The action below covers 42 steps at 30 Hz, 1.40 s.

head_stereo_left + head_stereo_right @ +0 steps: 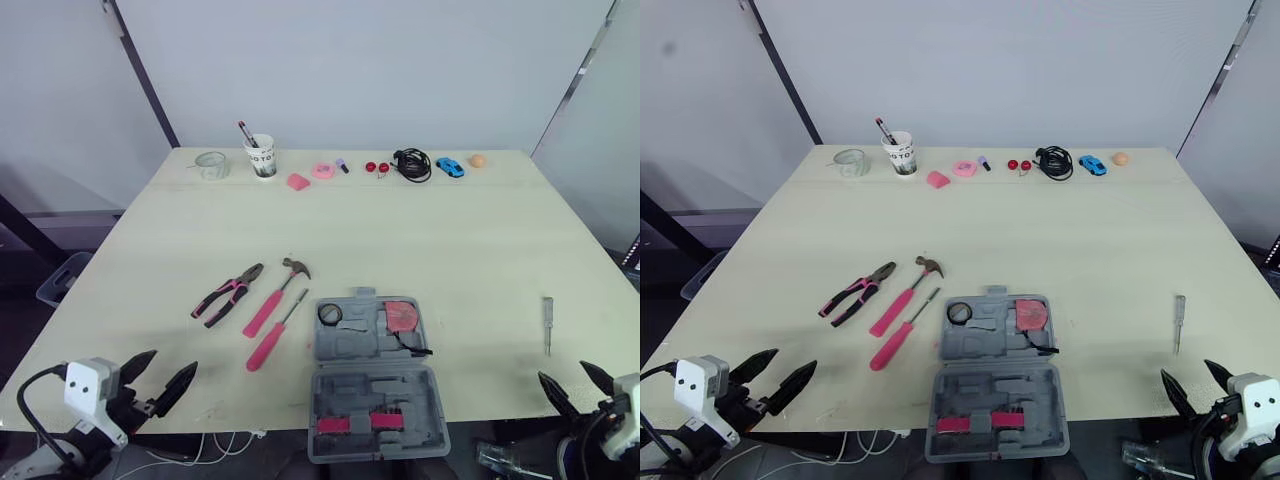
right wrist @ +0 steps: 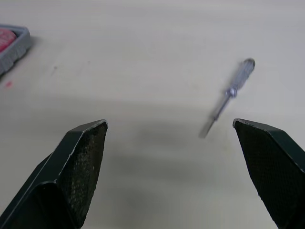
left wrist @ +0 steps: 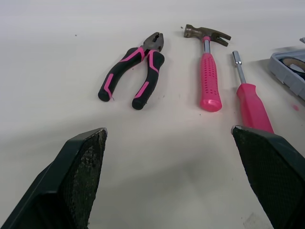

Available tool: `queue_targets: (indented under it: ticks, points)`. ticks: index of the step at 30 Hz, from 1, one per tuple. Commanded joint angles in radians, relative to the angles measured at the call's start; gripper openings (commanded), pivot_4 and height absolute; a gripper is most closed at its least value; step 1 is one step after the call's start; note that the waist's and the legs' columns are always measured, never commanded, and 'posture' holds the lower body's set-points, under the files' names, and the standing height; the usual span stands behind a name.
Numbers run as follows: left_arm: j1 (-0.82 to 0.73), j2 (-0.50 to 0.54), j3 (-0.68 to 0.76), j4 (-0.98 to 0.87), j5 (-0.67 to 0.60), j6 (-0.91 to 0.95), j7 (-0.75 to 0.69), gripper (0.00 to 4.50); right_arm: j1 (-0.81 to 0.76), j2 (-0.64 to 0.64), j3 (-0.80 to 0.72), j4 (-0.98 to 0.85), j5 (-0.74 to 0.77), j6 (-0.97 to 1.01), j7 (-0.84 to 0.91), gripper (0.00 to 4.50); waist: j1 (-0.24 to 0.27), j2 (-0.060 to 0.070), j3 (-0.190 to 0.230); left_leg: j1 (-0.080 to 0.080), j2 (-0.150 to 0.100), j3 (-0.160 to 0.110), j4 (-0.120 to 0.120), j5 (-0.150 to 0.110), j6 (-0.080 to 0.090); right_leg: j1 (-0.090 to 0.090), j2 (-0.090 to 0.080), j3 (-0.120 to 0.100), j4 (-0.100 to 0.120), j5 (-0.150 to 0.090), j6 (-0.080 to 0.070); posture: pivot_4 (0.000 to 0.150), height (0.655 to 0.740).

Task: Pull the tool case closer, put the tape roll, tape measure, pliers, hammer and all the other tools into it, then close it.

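**Case at the brink: a tug could tip it**

The open case [image 1: 372, 392] lies at the near edge of the table [image 1: 480, 240], and its near half seems to overhang. Pulling it closer could drop it. The far half holds the tape roll [image 1: 330, 313] and tape measure [image 1: 401, 315], whose strap [image 1: 418, 350] trails out and may block closing. The near half holds pink bits [image 1: 345, 424].

The pliers [image 1: 228, 294], hammer [image 1: 274, 296] and pink driver [image 1: 274, 334] lie just left of the case. A small screwdriver [image 1: 547, 322] lies well apart on the right and could roll.

The left gripper [image 1: 175, 360] and right gripper [image 1: 561, 371] hang low with jaws spread, holding nothing.
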Motion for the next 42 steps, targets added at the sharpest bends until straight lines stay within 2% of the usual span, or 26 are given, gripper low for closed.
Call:
queue_targets:
  ticks: [1, 8, 25, 37, 42]
  points:
    - [-0.007, 0.022, 0.001, -0.048, -0.008, -0.011, -0.015, 4.50, -0.009, -0.014, 0.021, -0.083, 0.009, 0.011, 0.009, 4.44, 0.000, 0.000, 0.000, 0.000, 0.000, 0.000, 0.000, 0.000, 0.000, 0.000, 0.000, 0.000, 0.000, 0.000, 0.000, 0.150, 0.7400]
    - [-0.040, 0.028, -0.027, -0.068, -0.010, 0.008, -0.022, 4.50, -0.038, -0.042, 0.074, -0.160, 0.015, 0.064, 0.025, 4.44, 0.002, -0.001, -0.001, 0.000, 0.000, 0.000, 0.000, 0.000, 0.000, 0.000, 0.001, 0.000, 0.000, 0.000, 0.000, 0.150, 0.7400]
    - [-0.097, 0.049, -0.113, -0.197, -0.020, 0.102, -0.003, 4.50, -0.116, -0.134, 0.193, -0.247, 0.080, 0.135, 0.204, 4.44, 0.006, -0.002, -0.002, 0.001, -0.002, 0.001, 0.000, 0.000, 0.000, 0.002, 0.003, 0.001, 0.001, 0.001, 0.000, 0.150, 0.7400]
    - [-0.151, 0.045, -0.145, -0.243, -0.004, 0.223, 0.114, 4.50, -0.160, -0.157, 0.272, -0.353, 0.071, 0.176, 0.206, 4.44, 0.012, -0.003, -0.003, 0.001, -0.003, 0.001, 0.001, 0.000, 0.000, 0.002, 0.003, 0.001, 0.002, 0.001, 0.000, 0.150, 0.7400]
    - [-0.191, 0.055, -0.156, -0.200, 0.029, 0.230, 0.151, 4.50, -0.209, -0.180, 0.278, -0.388, 0.087, 0.193, 0.213, 4.44, 0.017, -0.003, -0.003, 0.001, -0.004, 0.001, 0.003, 0.000, 0.000, 0.002, 0.003, 0.001, 0.004, 0.001, 0.000, 0.150, 0.7400]
